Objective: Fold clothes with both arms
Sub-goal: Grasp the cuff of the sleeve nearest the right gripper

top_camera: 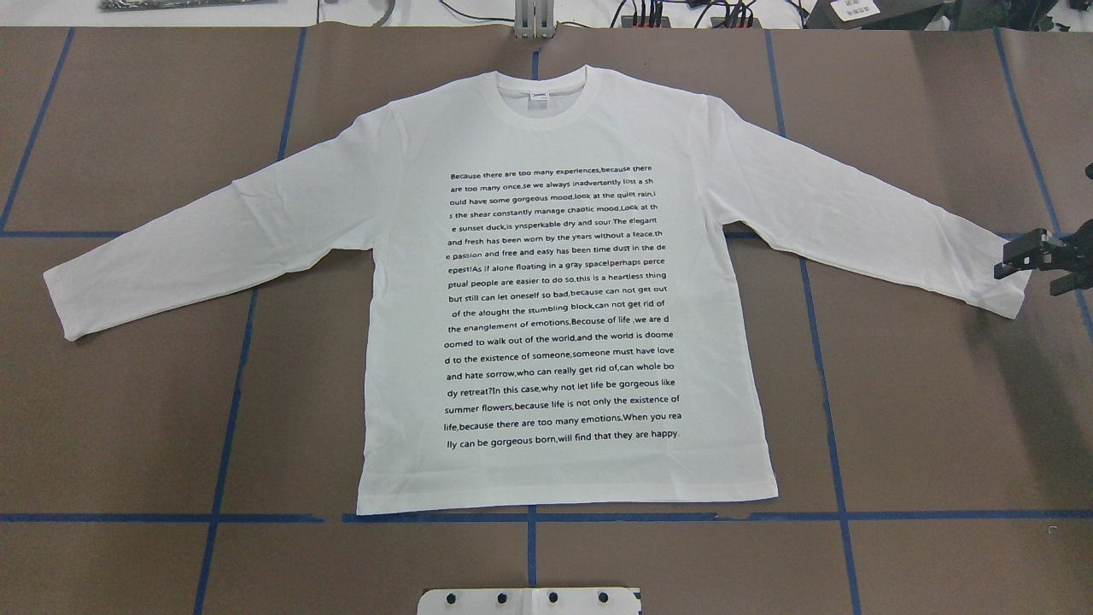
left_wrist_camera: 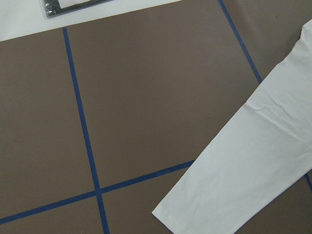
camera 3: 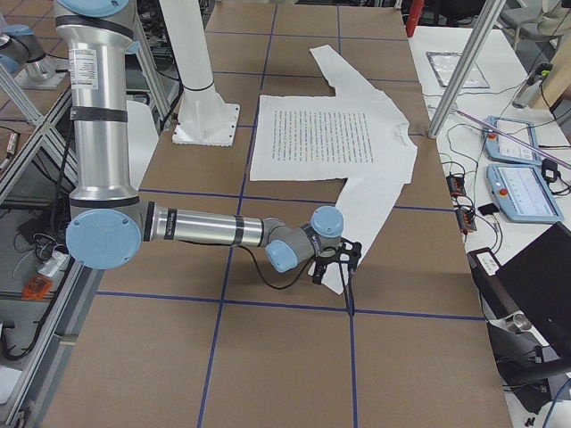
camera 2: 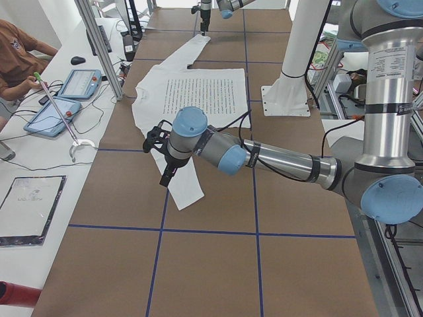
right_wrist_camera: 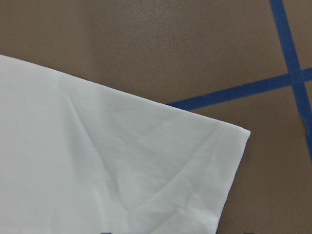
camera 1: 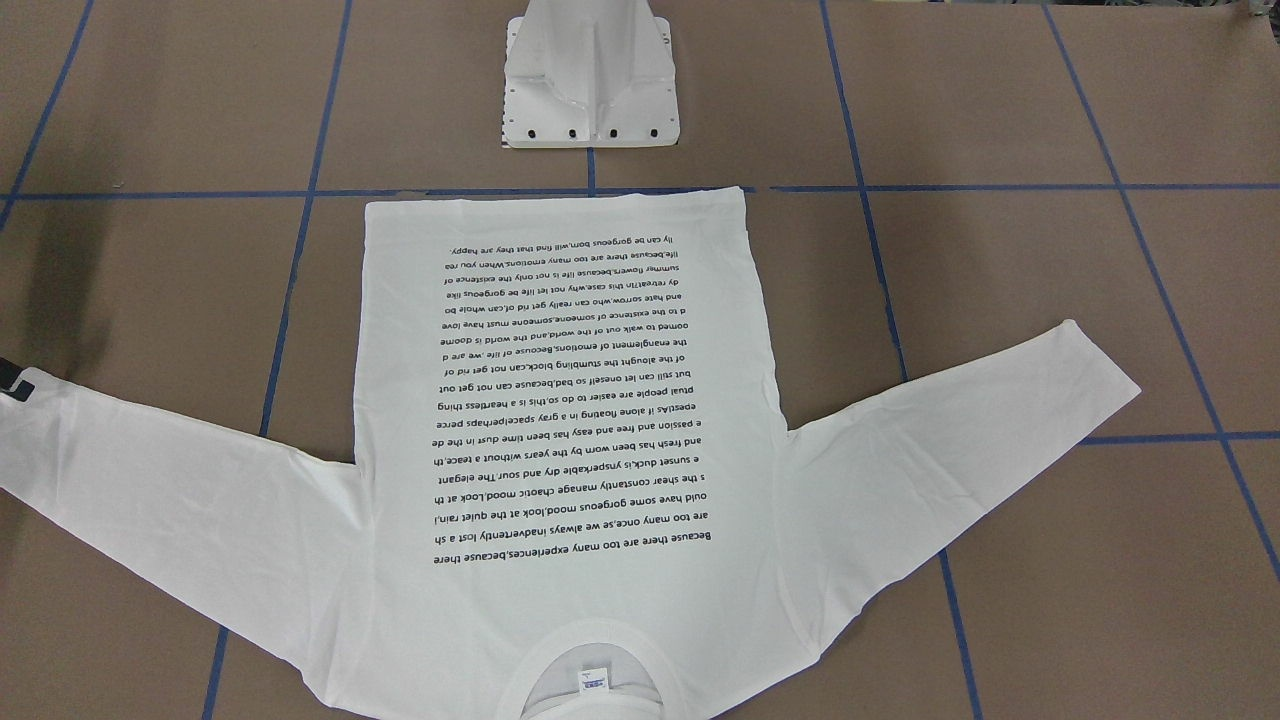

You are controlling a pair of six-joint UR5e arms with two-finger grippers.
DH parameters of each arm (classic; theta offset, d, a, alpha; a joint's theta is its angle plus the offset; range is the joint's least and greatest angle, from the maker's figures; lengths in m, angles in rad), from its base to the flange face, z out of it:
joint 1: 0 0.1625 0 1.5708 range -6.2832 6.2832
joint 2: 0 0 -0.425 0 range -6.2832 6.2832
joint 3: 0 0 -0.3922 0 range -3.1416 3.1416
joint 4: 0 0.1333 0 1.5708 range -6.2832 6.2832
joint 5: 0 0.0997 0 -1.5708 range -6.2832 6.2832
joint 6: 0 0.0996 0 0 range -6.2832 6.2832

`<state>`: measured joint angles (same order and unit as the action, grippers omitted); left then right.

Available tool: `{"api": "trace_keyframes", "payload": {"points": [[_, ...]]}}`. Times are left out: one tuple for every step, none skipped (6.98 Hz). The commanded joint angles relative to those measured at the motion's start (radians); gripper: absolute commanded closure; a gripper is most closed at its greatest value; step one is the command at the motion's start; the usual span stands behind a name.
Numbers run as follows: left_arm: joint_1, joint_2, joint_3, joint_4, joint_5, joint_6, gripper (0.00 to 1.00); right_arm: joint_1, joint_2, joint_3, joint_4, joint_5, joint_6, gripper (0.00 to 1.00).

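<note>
The white long-sleeved shirt lies flat on the brown table, text side up, collar at the far edge and both sleeves spread out. It also shows in the front view. My right gripper is down at the right sleeve cuff, its fingers apart and empty; a corner of it shows in the front view. My left gripper hangs over the left sleeve end. It shows only in the exterior left view, so I cannot tell whether it is open or shut.
The white pedestal base stands at the shirt's hem side. Blue tape lines grid the table. An operator and tablets are on a side bench beyond the collar edge. A bagged dark item lies off the table.
</note>
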<state>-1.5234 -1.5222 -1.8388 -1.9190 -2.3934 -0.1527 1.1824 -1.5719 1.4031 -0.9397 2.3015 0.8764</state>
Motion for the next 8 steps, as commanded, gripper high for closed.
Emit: {"api": "trace_keyframes", "payload": {"points": [[-0.001, 0.005, -0.003, 0.000, -0.001, 0.001, 0.00, -0.006, 0.007, -0.019, 0.001, 0.000, 0.006, 0.24], [-0.001, 0.007, -0.002, 0.000, 0.000, 0.001, 0.00, -0.010, 0.009, -0.019, 0.001, 0.001, 0.006, 0.28], [-0.001, 0.007, -0.002, 0.000, 0.000, 0.001, 0.00, -0.020, 0.007, -0.021, 0.001, 0.001, 0.006, 0.29], [0.000, 0.005, 0.000, 0.000, 0.000, 0.001, 0.00, -0.023, 0.007, -0.021, 0.001, 0.003, 0.006, 0.30], [-0.001, 0.004, -0.002, 0.000, -0.001, 0.001, 0.00, -0.023, 0.000, -0.021, 0.001, 0.003, 0.006, 0.38], [-0.001, 0.004, 0.000, 0.000, 0.000, 0.001, 0.00, -0.024, 0.000, -0.022, -0.001, 0.001, 0.006, 0.58], [-0.001, 0.004, 0.000, 0.000, 0.000, 0.001, 0.00, -0.023, 0.000, -0.035, 0.001, 0.003, 0.006, 0.79], [-0.001, 0.005, 0.000, 0.000, -0.001, 0.001, 0.00, -0.023, 0.000, -0.035, 0.001, 0.004, 0.006, 0.96]]}}
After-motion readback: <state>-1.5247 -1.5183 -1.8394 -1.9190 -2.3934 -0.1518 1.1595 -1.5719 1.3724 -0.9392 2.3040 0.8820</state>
